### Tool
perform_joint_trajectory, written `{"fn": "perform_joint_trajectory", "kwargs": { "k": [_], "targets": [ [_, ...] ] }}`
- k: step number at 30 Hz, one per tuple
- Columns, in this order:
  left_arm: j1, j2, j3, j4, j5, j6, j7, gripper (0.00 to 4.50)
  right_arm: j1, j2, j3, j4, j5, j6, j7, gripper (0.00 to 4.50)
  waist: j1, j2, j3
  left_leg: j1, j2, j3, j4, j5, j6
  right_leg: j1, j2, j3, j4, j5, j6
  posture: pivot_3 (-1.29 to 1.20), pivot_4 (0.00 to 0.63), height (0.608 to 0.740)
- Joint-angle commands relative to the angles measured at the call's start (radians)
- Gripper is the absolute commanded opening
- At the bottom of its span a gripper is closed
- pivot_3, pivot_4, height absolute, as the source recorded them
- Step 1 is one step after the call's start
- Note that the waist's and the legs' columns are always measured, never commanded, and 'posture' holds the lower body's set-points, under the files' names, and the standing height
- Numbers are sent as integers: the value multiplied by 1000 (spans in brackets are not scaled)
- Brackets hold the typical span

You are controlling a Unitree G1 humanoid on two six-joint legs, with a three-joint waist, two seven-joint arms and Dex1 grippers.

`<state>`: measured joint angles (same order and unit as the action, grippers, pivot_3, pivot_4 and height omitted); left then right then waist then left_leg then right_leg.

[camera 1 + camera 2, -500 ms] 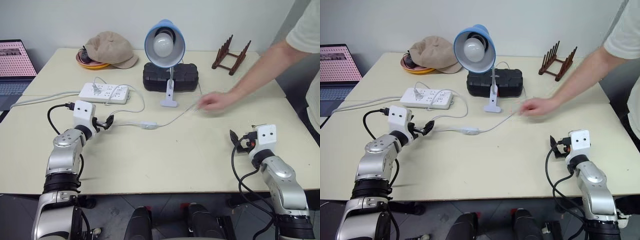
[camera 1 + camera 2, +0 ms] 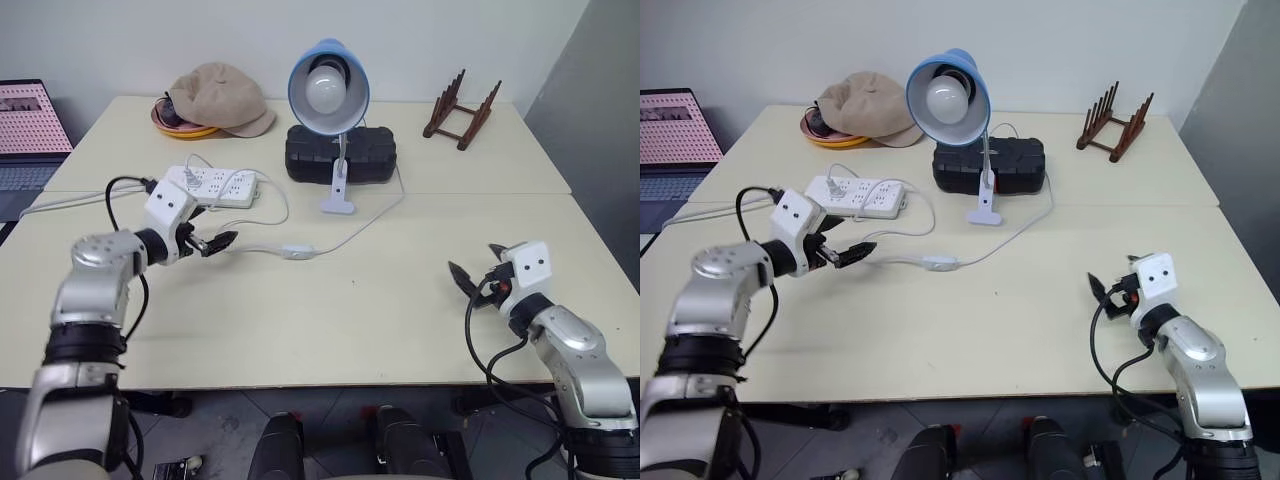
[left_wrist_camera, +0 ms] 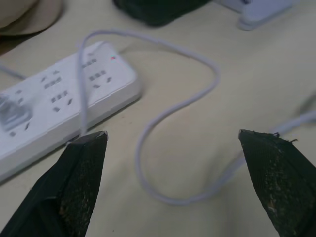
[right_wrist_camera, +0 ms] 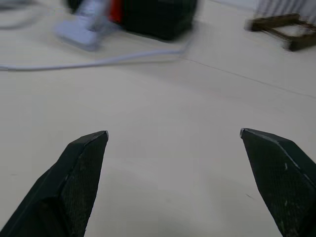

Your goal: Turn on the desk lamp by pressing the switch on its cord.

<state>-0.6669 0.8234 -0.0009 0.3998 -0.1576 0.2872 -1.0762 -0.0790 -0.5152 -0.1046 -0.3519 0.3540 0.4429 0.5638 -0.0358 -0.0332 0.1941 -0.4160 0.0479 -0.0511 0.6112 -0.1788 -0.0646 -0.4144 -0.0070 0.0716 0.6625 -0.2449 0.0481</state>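
Left hand [image 2: 222, 241]: fingers spread wide, empty, raised over the worktop beside the cord [image 2: 262, 249].
Right hand [image 2: 472, 270]: fingers spread wide, empty, well apart from the lamp.
Worktop [image 2: 350, 320]: pale cream, two slabs meeting at a seam; white wall behind.
Switch [image 2: 297, 251]: lying on the worktop, between the left hand and the desk lamp [image 2: 330, 100].
Head views: power strip [image 2: 210, 186], cap [image 2: 220, 98], black case [image 2: 340, 153], wooden rack [image 2: 460, 108], laptop [image 2: 30, 130].
Left wrist view: strip sockets and cord loop [image 3: 163, 113] close up.
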Motion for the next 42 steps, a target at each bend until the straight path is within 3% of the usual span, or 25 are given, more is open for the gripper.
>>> {"fn": "perform_joint_trajectory", "kwargs": {
  "k": [1, 5, 9, 14, 19, 25, 38, 42],
  "targets": [
    [-80, 30, -112, 21, 35, -69, -214, 4420, -30, -40, 65, -113, 126, 97, 126, 4500, 0, 0, 0, 0, 0, 0, 0, 0, 0, 0, 0, 0, 0, 0, 0, 0, 150, 740],
    [-177, -16, -196, 142, 105, -188, -275, 4420, -47, -43, 127, -154, 176, 159, 161, 4500, 2, 0, 0, -1, 0, 0, 0, 0, 0, 0, 0, 0, -2, 0, 0, 0, 150, 740],
    [-311, -98, -324, 403, 260, -478, -291, 4420, -49, -1, 180, -163, 131, 147, 108, 4500, 5, 0, 0, -3, 0, 0, 0, 0, 0, -2, 0, 0, -1, 0, 0, 0, 150, 740],
    [-427, -187, -349, 636, 323, -608, -272, 4420, -15, 22, 184, -200, 124, 156, 56, 4500, 4, 0, 0, -8, 0, 0, 1, 0, 0, -5, 0, 0, -1, 0, 1, 0, 150, 740],
    [-469, -222, -347, 743, 363, -683, -275, 4420, 33, 22, 175, -247, 130, 168, 16, 4500, 0, 0, 0, -9, 0, 0, 0, 0, 0, -7, 1, 0, 0, 2, 6, 0, 150, 740],
    [-510, -254, -330, 810, 385, -705, -271, 3321, 62, 21, 157, -278, 138, 178, -18, 4500, 3, 0, 0, -9, 0, -1, 1, 0, 0, -7, 1, -1, 0, 2, 6, 0, 150, 740],
    [-511, -263, -326, 828, 416, -717, -288, 481, 52, 3, 124, -264, 152, 178, -21, 4500, 2, 0, 0, -9, 0, -1, 2, 0, 0, -6, 1, -1, 1, 2, 6, 0, 150, 740],
    [-512, -280, -289, 825, 368, -637, -338, 379, 48, 5, 121, -263, 161, 185, -19, 4500, 2, 0, 0, -9, 0, -2, 2, 0, 0, -6, 1, -1, 1, 2, 6, 0, 150, 740]
  ]
}}
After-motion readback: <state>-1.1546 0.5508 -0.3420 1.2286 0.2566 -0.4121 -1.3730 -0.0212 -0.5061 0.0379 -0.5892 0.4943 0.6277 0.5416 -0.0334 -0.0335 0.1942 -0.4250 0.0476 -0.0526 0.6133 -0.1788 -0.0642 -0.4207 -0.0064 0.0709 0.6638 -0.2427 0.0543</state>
